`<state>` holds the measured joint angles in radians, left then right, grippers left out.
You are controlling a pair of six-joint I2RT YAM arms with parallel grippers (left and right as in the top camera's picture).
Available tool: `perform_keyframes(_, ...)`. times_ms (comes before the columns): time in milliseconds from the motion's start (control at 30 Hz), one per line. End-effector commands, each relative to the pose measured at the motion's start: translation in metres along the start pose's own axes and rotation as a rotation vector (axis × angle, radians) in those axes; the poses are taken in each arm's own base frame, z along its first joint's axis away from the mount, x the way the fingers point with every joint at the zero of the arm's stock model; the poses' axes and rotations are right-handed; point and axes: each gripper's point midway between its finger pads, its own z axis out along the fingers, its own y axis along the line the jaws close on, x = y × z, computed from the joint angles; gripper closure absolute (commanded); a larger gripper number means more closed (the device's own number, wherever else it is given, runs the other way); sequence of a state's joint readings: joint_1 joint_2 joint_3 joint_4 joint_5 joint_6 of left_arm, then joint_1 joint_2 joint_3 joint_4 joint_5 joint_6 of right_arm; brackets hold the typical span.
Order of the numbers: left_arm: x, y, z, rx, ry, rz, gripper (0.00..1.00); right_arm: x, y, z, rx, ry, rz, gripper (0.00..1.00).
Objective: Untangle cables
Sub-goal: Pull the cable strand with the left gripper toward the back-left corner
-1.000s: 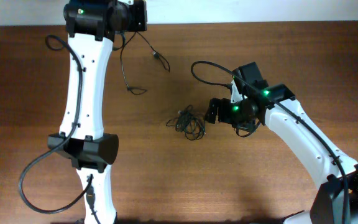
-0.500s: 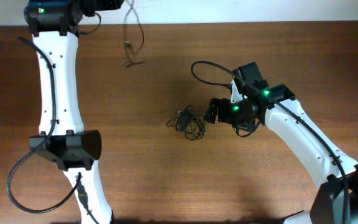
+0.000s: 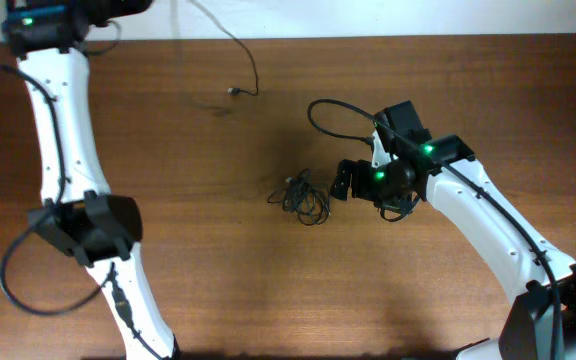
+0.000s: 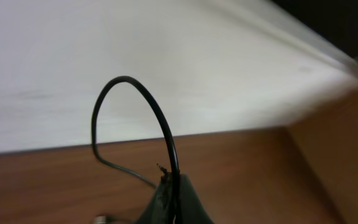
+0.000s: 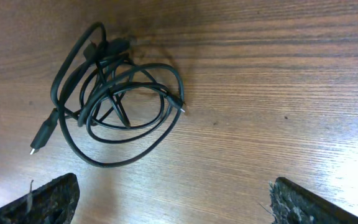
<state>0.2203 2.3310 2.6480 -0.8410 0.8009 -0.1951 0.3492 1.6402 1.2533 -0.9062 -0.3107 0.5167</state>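
The left gripper (image 4: 169, 194) is squeezed shut on one loose cable (image 3: 251, 62), up at the far edge of the table (image 3: 218, 280). The cable hangs down in a curve, and its little plug (image 3: 234, 92) is at 11 o'clock from the bundle (image 3: 301, 195). The bundle (still a knotty mess of black loops) lies near the middle of the table. The right gripper (image 3: 340, 181) waits just beside it at 3 o'clock, with its jaws wide apart and nothing in them.

What could go wrong? If the left arm lets go so close to the edge, the cable could slide off the table. If the right gripper grabs many loops at once, pulling could make the knot tighter.

A second ago the left arm was farther in. It has swung toward 9 o'clock, dragging the cable with it. The bundle and the right arm have not moved.
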Motion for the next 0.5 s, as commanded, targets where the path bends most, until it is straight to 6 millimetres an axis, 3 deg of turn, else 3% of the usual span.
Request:
perform_keyframes(0, 0.012, 0.11, -0.011, -0.175, -0.021, -0.094, 0.98, 0.001, -0.004, 0.002, 0.014, 0.005, 0.002, 0.01)
perform_keyframes(200, 0.047, 0.241, -0.049, -0.485, -0.028, -0.222, 0.98, 0.003, -0.005, 0.002, 0.017, 0.011, 0.005, 0.01)
perform_keyframes(267, 0.062, 0.288, -0.074, -0.644, -0.032, -0.262, 0.95, 0.006, -0.007, 0.002, 0.027, 0.026, 0.01, 0.01)
perform_keyframes(300, 0.065, 0.302, -0.086, -0.694, -0.038, -0.275, 0.83, 0.008, -0.008, 0.002, 0.03, 0.033, 0.012, 0.01)
perform_keyframes(367, 0.068, 0.318, -0.105, -0.733, -0.05, -0.295, 0.09, 0.009, -0.008, 0.002, 0.031, 0.035, 0.013, 0.02)
perform_keyframes(400, 0.068, 0.325, -0.114, -0.745, -0.061, -0.302, 0.01, 0.008, -0.008, 0.002, 0.031, 0.034, 0.013, 0.01)
perform_keyframes(467, 0.067, 0.332, -0.127, -0.758, -0.077, -0.309, 0.01, 0.007, -0.007, 0.002, 0.028, 0.028, 0.011, 0.01)
